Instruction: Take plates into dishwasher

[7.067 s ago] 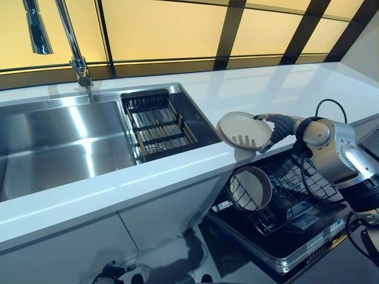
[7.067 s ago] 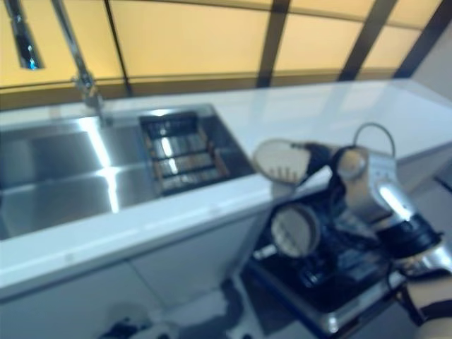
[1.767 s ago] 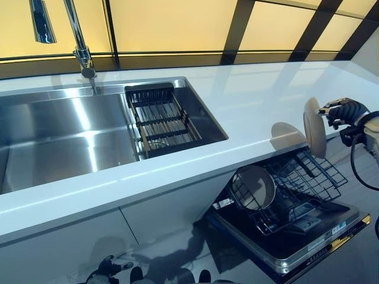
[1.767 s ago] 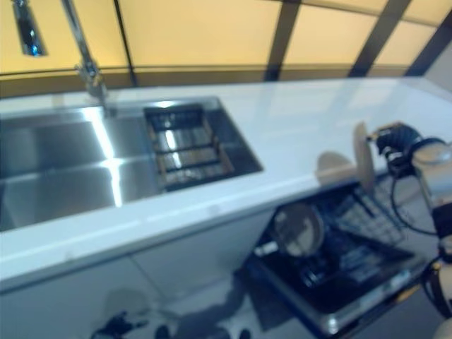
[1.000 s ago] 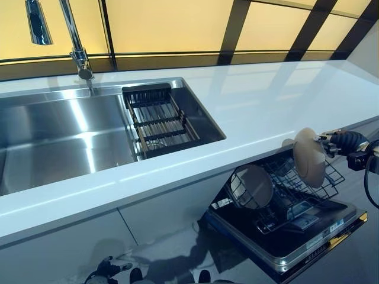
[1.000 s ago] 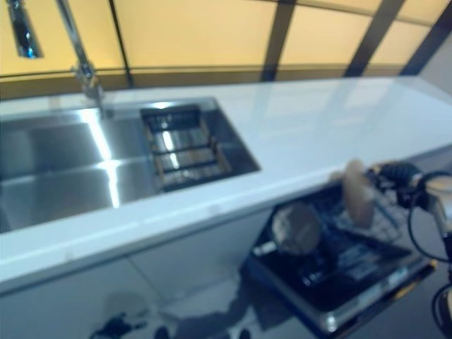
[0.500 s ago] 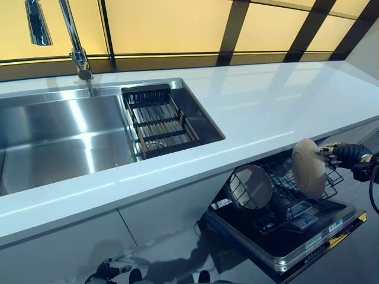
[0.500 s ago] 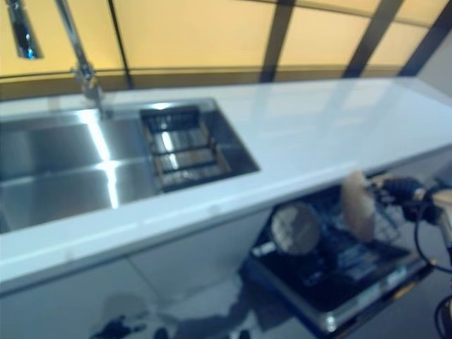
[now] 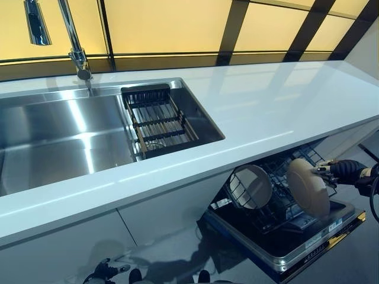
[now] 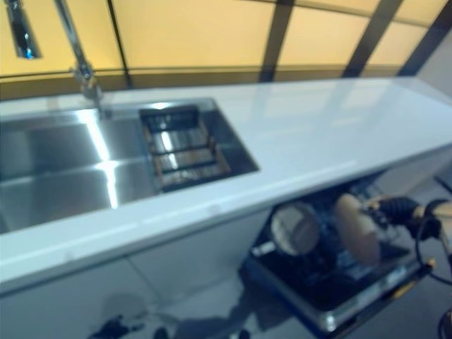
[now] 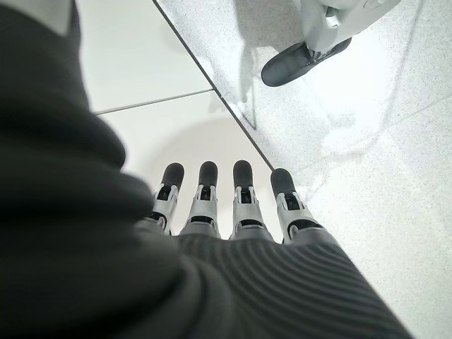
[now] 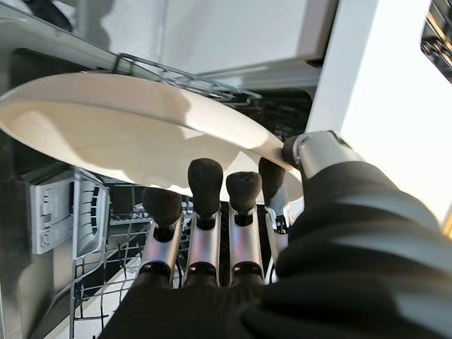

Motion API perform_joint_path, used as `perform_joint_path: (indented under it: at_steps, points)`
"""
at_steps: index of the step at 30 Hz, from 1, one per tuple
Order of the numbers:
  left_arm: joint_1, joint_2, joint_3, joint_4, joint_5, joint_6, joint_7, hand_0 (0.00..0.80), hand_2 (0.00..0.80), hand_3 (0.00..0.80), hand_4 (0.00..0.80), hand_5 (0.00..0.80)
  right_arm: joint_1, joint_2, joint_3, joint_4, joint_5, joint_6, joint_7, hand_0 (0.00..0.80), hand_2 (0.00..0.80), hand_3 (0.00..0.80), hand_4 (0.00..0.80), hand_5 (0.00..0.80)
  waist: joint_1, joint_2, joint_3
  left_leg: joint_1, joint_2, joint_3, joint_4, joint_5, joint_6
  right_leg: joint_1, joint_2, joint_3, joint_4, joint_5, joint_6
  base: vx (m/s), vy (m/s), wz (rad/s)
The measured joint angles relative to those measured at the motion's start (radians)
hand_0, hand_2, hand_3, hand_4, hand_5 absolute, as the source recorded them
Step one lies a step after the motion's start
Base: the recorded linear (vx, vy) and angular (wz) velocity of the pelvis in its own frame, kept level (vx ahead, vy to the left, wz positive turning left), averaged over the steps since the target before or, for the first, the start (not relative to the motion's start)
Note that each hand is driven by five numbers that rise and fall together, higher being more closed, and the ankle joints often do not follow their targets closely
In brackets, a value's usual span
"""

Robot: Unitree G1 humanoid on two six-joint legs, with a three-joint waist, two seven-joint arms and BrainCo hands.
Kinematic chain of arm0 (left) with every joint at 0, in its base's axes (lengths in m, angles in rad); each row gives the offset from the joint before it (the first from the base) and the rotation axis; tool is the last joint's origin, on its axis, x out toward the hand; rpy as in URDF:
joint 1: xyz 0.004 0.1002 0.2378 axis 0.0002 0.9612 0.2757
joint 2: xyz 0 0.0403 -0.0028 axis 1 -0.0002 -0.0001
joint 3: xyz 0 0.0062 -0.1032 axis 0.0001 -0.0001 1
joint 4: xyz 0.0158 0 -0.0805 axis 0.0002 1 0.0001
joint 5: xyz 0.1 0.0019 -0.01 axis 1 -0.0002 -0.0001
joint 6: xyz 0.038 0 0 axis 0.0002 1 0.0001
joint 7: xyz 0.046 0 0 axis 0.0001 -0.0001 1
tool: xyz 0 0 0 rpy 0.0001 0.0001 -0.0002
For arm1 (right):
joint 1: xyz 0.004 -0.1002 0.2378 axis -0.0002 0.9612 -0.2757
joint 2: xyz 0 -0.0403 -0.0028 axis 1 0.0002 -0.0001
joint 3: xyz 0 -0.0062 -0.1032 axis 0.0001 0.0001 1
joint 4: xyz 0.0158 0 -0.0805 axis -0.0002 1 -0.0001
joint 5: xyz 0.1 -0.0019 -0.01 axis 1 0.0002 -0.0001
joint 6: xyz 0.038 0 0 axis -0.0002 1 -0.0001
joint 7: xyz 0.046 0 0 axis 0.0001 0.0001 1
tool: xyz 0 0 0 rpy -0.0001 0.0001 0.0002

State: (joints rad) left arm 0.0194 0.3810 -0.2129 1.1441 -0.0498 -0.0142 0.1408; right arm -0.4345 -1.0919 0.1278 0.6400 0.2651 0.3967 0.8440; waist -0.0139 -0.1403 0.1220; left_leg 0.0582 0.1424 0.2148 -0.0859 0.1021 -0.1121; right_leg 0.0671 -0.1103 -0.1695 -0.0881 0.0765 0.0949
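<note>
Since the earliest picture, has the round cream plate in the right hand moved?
Yes. The round cream plate, pinched in the right hand, has gone from above the white countertop edge down to just above the black wire dishwasher rack, beside the plate already standing there.

We see the right hand (image 9: 346, 170) reaching in low from the right, wrist roughly level, its fingers (image 12: 205, 185) curled beneath the plate (image 9: 308, 186) and the thumb (image 12: 311, 150) pressed on the rim, pinching it. The left hand (image 11: 226, 212) hangs low over the floor (image 11: 367, 169), fingers straight and together, holding nothing.
</note>
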Motion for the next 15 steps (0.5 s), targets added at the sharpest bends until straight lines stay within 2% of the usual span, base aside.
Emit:
perform_joint_path:
  at_steps: [15]
  points:
    - [0.0,0.004,0.001,0.01,0.037,-0.002,-0.015,0.0,0.0,0.0,0.0,0.0,0.016,0.068,0.005,-0.007,0.0,-0.018,0.098,0.8,0.8,0.8,0.8,0.8,0.002,0.0,0.0,0.0,0.0,-0.002,0.0,0.0,0.0,0.002,0.0,-0.002,0.0,0.0,0.0,0.0,0.0,0.0]
